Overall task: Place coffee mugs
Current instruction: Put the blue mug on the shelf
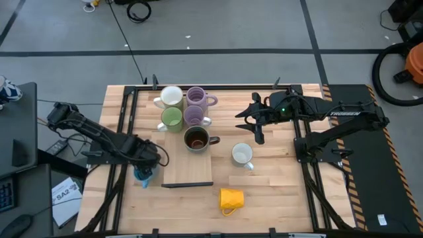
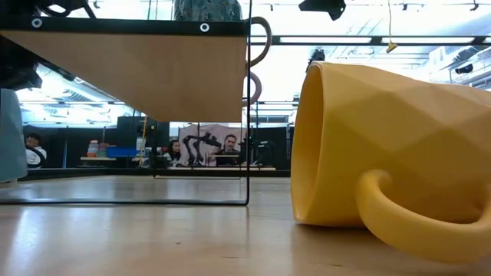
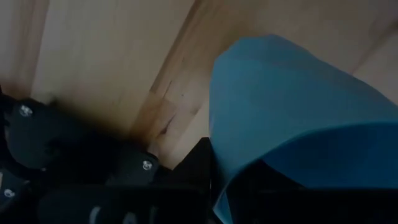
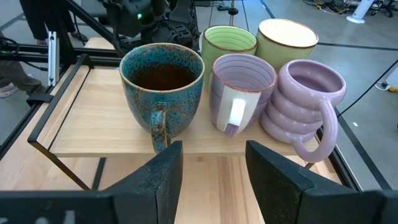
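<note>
Blue mug gripped at the surface's left edge, shelf half filled

Blue mug (image 1: 143, 174) is held clamped in the left hand (image 1: 147, 170), low over the wooden surface (image 1: 271, 192) near its left edge, just beside the raised shelf (image 1: 188, 173); in the left wrist view the blue wall fills the picture right against the fingers. Five mugs are already grouped on the shelf: two green mugs (image 1: 172, 118), two lavender mugs (image 1: 196, 97), and a speckled dark mug (image 1: 196, 139) nearest the front. A white mug (image 1: 242, 155) stands on the bare surface to the right of the shelf, and a yellow mug (image 1: 231, 198) lies on its side near the front edge.

The step in hand is judged to be the carrying of the blue mug up onto the shelf. It is best lifted clear of the shelf's thin black frame before being moved across, and the free strip in front of the speckled mug is best aimed for. The mug should be kept upright, set down flat, and released only once it rests fully on the board, apart from its neighbours.

The right hand (image 4: 211, 180) hangs with fingers apart to the right of the shelf, facing the grouped mugs, and should be kept out of the path.
</note>
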{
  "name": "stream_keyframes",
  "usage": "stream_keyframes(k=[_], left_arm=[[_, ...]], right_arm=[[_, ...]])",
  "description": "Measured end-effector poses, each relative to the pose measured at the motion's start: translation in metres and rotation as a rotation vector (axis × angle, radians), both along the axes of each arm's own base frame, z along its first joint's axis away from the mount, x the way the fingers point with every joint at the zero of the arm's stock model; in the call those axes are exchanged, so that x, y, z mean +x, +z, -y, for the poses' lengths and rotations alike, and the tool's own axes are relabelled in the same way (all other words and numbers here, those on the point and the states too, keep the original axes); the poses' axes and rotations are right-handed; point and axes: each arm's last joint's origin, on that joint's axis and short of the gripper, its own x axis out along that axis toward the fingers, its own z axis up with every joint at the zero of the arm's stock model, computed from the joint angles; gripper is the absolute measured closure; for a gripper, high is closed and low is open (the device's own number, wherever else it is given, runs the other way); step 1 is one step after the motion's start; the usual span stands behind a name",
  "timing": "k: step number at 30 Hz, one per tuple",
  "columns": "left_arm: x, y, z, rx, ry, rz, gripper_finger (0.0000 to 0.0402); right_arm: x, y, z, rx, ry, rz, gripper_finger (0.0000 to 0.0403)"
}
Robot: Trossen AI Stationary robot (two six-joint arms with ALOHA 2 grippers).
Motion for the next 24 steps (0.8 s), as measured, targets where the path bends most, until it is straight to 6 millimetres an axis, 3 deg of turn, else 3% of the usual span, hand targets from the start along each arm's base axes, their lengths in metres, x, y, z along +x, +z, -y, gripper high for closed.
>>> stream_keyframes(k=[6,24], left_arm=[[0.0012,0.0000,-0.0017,0.003,-0.021,0.007,0.0360],[0.0029,-0.0001,-0.0017,0.016,-0.047,0.030,0.0265]], right_arm=[[0.0000,0.0000,0.0000,0.000,0.000,0.000,0.0221],[0.0000,0.0000,0.0000,0.000,0.000,0.000,0.0221]])
